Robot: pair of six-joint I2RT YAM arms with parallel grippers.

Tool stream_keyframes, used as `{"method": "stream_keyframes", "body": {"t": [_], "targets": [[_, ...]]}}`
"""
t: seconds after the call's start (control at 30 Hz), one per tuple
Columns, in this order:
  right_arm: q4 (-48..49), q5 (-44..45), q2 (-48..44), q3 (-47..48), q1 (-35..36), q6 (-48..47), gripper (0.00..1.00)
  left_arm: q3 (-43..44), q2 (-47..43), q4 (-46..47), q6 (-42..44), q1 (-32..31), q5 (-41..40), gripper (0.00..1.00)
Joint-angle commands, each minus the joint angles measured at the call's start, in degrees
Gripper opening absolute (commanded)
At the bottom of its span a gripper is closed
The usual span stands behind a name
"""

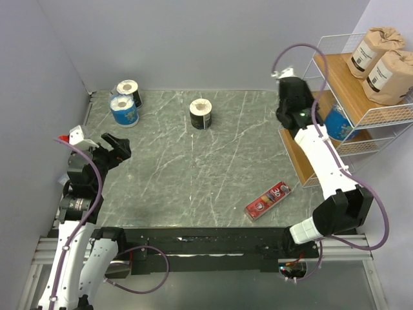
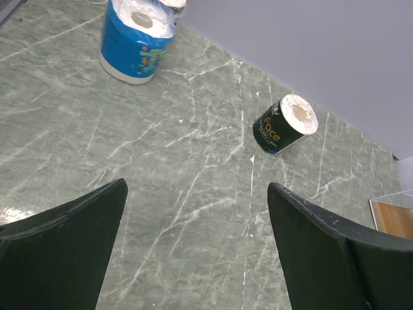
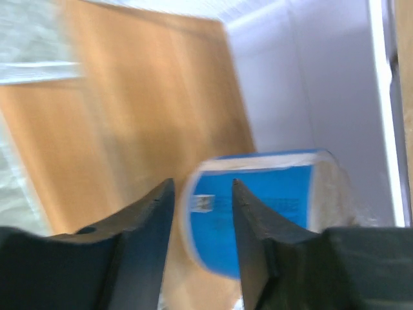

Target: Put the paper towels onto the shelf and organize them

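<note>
My right jaws, narrowed, are at the blue-wrapped cylindrical paper towel roll [image 3: 271,194] on the white wire shelf's [image 1: 335,77] middle wooden tier. They're not gripping it. My left jaws are spread, empty, over the grey marbled counter's [image 1: 193,181] left edge, probably waiting.

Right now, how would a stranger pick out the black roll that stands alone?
Start at the green marble table and look toward its far edge. About midway along stands a paper towel roll in a black wrapper with a white top. Unlike the blue roll and the other black roll paired in the far left corner, it stands alone.
</note>
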Motion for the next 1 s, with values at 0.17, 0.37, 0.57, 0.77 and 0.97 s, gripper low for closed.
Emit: {"method": "stream_keyframes", "body": {"t": [0.17,0.37,0.57,0.77,0.97], "targets": [[-11.21,-15.30,-7.93,2.77,18.07,17.56,0.65,3.60,6.32,0.13,-0.73,-0.21,-7.77,0.96],[-6.30,-29.87,-18.38,-7.24,28.97,27.23,0.99,11.59,18.79,-0.94,-2.23,0.49,-9.45,0.97],[7.14,-42.30,-31.31,-22.09,32.85,36.54,0.99,17.31,32.93,8.55,4.44,2.51,-6.20,0.96],[10.58,-47.75,-37.55,-28.52,33.46,38.15,1.00,23.46,49.72,14.78,11.22,3.40,-3.47,0.97],[11.72,-47.93,-38.70,-29.84,33.55,37.10,1.00,26.10,61.94,23.22,15.52,3.40,-0.66,0.97]]}}
